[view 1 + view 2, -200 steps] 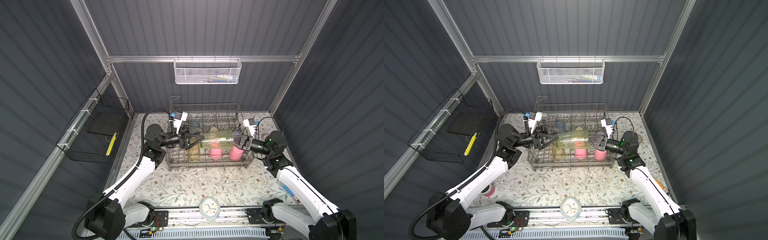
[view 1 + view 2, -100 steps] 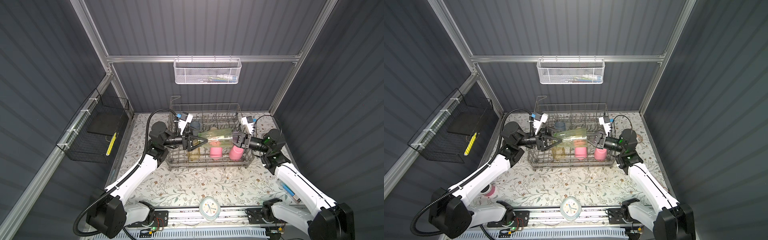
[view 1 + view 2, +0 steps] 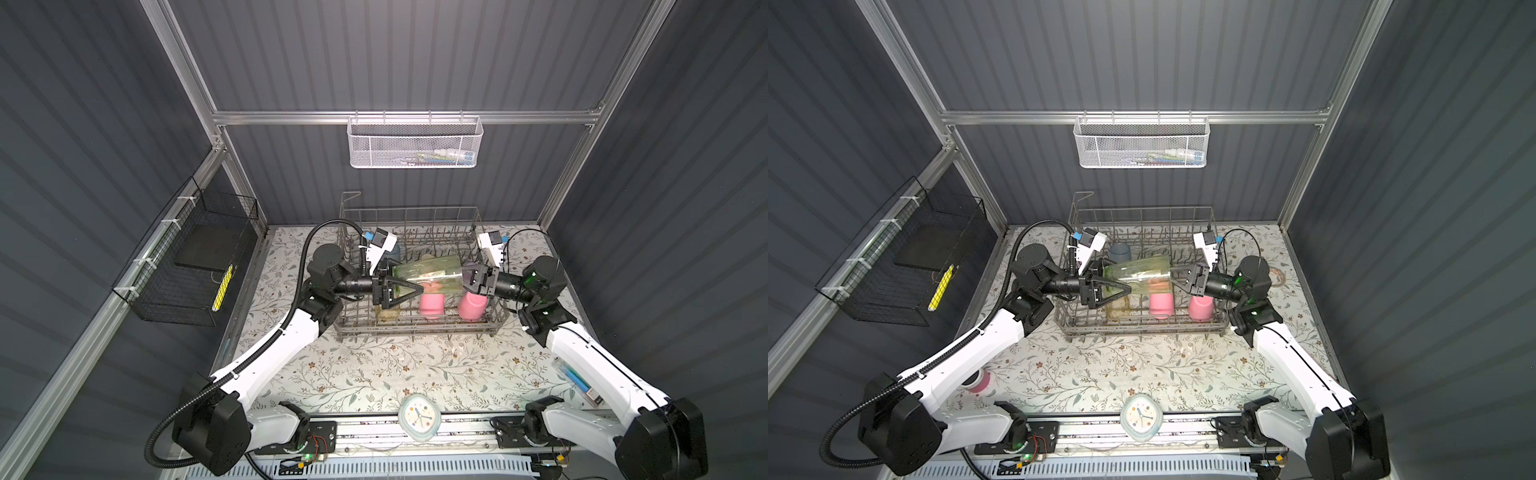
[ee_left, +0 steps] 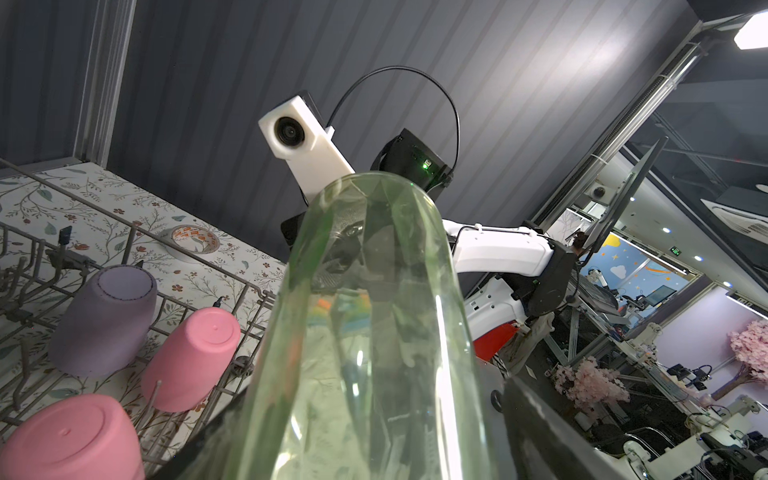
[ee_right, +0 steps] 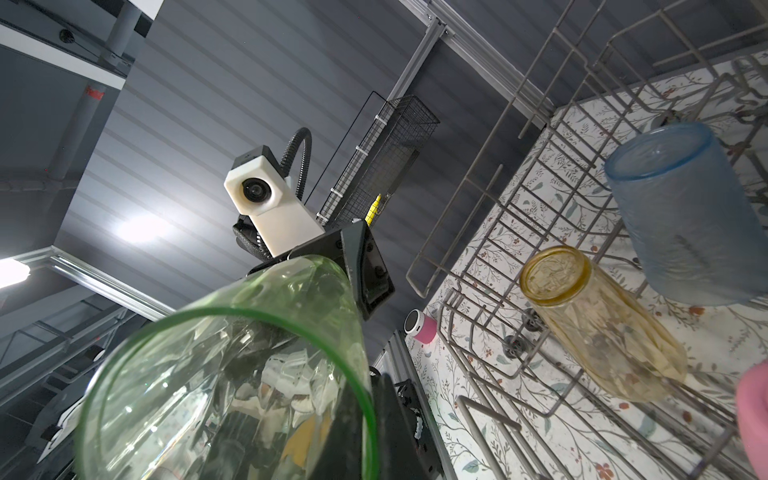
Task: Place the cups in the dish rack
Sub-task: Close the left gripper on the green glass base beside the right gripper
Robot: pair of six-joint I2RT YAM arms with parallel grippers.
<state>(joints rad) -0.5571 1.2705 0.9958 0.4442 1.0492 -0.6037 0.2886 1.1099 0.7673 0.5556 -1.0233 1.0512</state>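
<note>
right gripper (image 3: 466,277): pinched shut on green cup (image 3: 428,270) rim | left gripper (image 3: 409,279): jaws wide, straddling its base end | green cup: sideways above dish rack (image 3: 415,330) | beneath: upturned pink cups (image 3: 431,304), yellow cup (image 5: 598,320), blue cup (image 5: 685,208), lavender cup (image 4: 104,320)

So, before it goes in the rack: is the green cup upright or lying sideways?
Sideways: the green cup hangs roughly level over the dish rack, between left claw and right claw, mouth toward the latter.
</note>
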